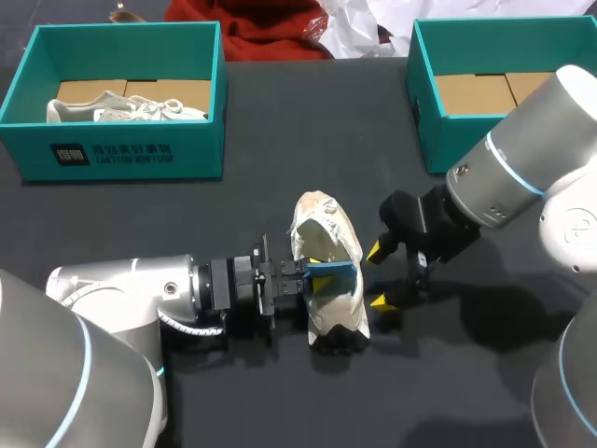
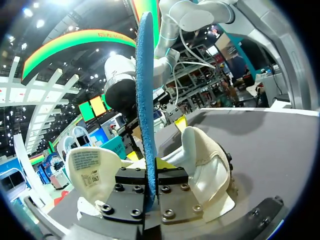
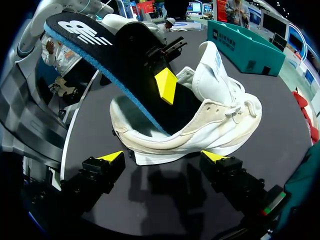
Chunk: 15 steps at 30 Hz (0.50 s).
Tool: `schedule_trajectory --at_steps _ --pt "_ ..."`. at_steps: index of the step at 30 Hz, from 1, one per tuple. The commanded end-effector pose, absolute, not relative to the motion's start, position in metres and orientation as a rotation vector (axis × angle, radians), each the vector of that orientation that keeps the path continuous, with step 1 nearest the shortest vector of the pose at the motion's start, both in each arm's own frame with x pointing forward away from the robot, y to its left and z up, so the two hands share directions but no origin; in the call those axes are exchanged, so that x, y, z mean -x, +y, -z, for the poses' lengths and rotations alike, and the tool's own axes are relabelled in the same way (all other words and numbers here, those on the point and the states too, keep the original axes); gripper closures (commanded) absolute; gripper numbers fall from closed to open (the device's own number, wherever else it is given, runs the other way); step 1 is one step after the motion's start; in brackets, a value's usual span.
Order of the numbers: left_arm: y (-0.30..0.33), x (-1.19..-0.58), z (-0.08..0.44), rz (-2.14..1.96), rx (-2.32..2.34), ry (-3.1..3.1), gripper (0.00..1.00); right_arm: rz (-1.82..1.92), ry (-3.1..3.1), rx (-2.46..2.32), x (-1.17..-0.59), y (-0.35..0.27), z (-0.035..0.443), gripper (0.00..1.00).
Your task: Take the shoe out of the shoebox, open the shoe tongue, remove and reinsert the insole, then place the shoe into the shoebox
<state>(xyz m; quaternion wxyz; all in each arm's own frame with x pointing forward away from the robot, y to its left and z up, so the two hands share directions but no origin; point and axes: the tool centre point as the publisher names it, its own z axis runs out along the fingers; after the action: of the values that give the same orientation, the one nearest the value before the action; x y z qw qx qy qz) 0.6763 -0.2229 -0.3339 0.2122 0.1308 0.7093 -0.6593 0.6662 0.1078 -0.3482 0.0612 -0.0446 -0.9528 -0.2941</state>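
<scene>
A cream-white shoe (image 1: 328, 280) rests on the dark table (image 1: 466, 392) mid-front, its tongue (image 2: 92, 167) pulled back. A blue-bottomed, black-topped insole (image 3: 100, 50) sticks out of the shoe's opening, one end still inside. My left gripper (image 1: 300, 276) comes in from the left and is shut on the insole (image 2: 145, 100), which stands edge-on between its jaws. My right gripper (image 1: 377, 276) hangs open just right of the shoe. In the right wrist view the shoe (image 3: 210, 125) lies just ahead of the spread yellow fingertips (image 3: 112, 156), which do not touch it.
A teal shoebox (image 1: 112, 93) at the back left holds a second white shoe (image 1: 126, 110). Another teal shoebox (image 1: 494, 89) stands at the back right, close behind my right arm. Red cloth and white paper lie at the far edge.
</scene>
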Motion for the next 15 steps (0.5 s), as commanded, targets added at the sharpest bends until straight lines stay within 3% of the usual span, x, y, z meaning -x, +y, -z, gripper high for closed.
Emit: schedule_trajectory --at_steps 1,9,13,15 --pt "-0.229 -0.682 0.342 1.832 -0.348 1.979 1.0 0.889 -2.885 0.136 -0.665 0.109 0.349 0.0" --pt "-0.229 -0.677 0.333 1.869 -0.336 1.98 1.0 0.889 -2.885 0.136 -0.665 0.109 0.349 0.0" --pt "-0.228 -0.675 0.328 1.873 -0.333 1.98 0.8 0.889 -2.885 0.136 -0.665 0.109 0.349 0.0" --pt "-0.228 -0.674 0.325 1.872 -0.332 1.978 0.75 0.889 -2.885 0.136 -0.665 0.109 0.349 0.0"
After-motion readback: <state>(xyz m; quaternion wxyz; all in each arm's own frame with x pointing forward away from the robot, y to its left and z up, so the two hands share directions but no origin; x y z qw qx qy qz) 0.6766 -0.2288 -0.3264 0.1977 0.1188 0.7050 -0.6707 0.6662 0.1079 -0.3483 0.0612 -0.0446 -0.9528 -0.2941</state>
